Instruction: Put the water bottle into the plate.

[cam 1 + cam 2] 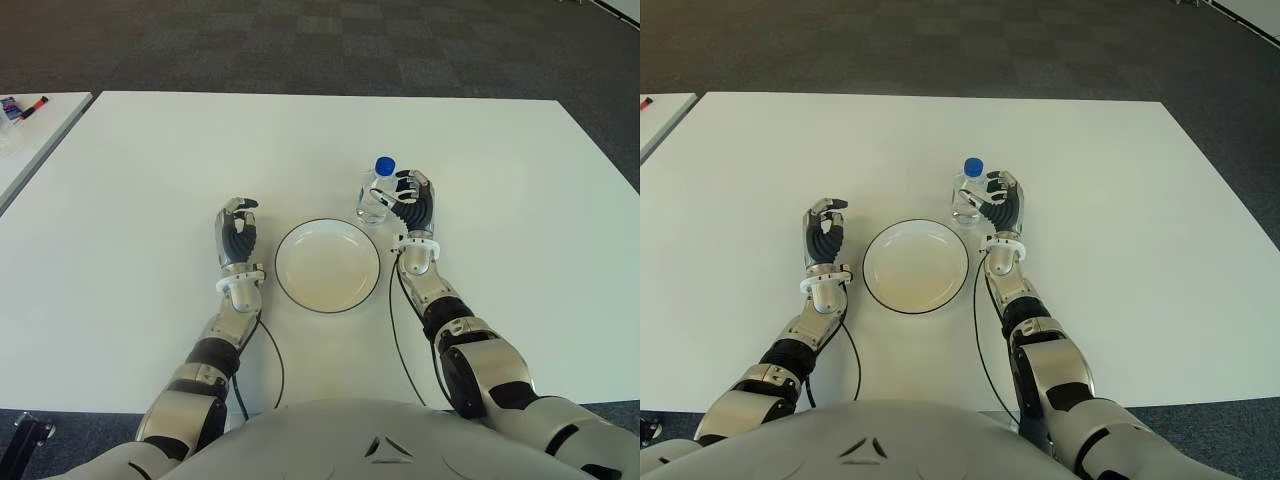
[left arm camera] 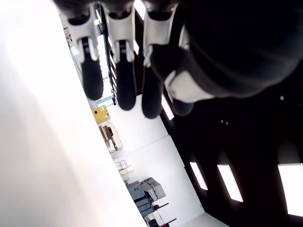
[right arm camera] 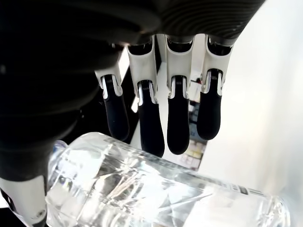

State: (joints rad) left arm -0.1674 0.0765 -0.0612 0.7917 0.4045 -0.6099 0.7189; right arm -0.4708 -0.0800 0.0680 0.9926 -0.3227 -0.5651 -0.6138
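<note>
A clear water bottle (image 1: 374, 197) with a blue cap stands upright on the white table (image 1: 150, 180), just beyond the right rim of the white plate (image 1: 327, 266). My right hand (image 1: 413, 203) is right beside the bottle on its right. In the right wrist view the bottle (image 3: 156, 189) lies between thumb and fingers (image 3: 179, 127), which stay loosely extended and are not clamped on it. My left hand (image 1: 237, 232) shows left of the plate with relaxed fingers (image 2: 125, 90) holding nothing. The plate holds nothing.
A second table (image 1: 30, 130) stands at the far left with small items (image 1: 25, 105) on it. Thin cables (image 1: 270, 355) run from both wrists back toward my body. Dark carpet (image 1: 320, 40) lies beyond the table's far edge.
</note>
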